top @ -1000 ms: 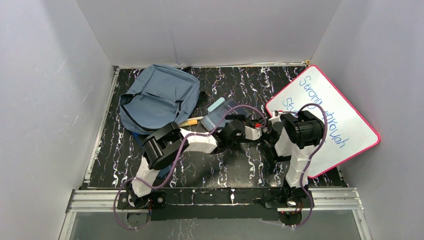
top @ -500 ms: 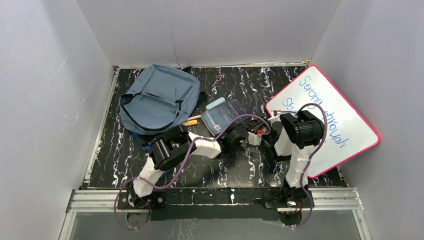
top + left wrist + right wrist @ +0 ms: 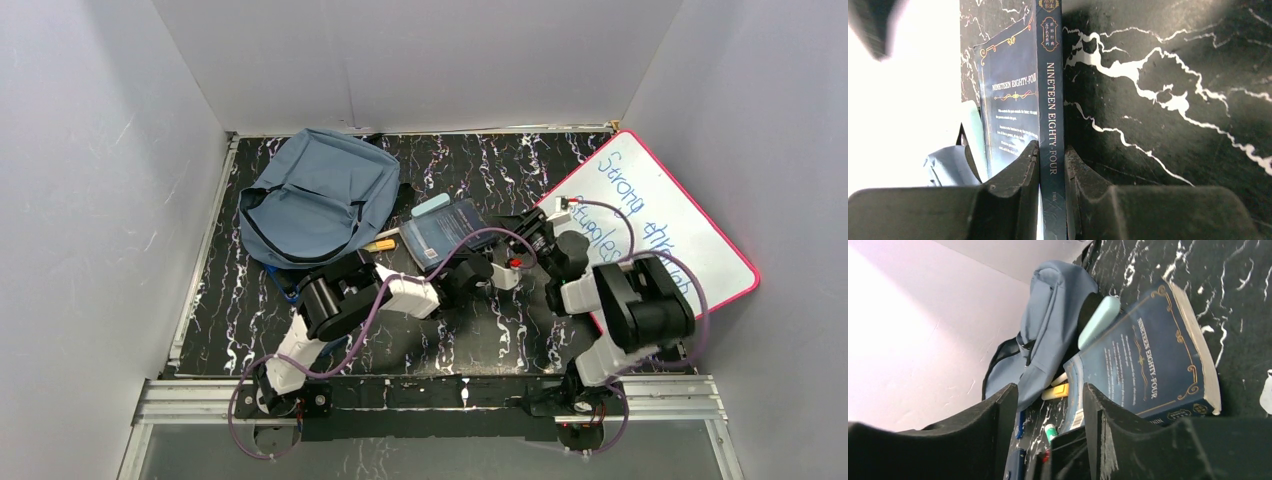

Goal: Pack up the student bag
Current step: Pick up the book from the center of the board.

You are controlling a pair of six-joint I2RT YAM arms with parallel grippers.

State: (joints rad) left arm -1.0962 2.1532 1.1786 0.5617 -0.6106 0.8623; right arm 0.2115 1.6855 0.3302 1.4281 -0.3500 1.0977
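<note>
The slate-blue student bag (image 3: 315,195) lies at the back left of the table, and it also shows in the right wrist view (image 3: 1048,330). Just right of it is a dark-blue book (image 3: 440,230), titled Nineteen Eighty-Four on its spine (image 3: 1050,90). My left gripper (image 3: 478,260) is shut on the book's spine edge, one finger on each cover (image 3: 1052,150). My right gripper (image 3: 522,232) stands open just right of the book, with nothing between its fingers (image 3: 1048,415). The book's cover faces it (image 3: 1148,360).
A pale teal case (image 3: 432,206) rests against the book's far edge. A yellow marker (image 3: 383,243) lies between bag and book. A green-capped pen (image 3: 1049,430) lies near the book. A pink-framed whiteboard (image 3: 660,230) leans at the right. A dark-blue item (image 3: 285,290) lies under my left elbow.
My left gripper closed on the book's spine. My right gripper let go of the book, opened and rose, its arm swinging outward. The book sank flatter.
</note>
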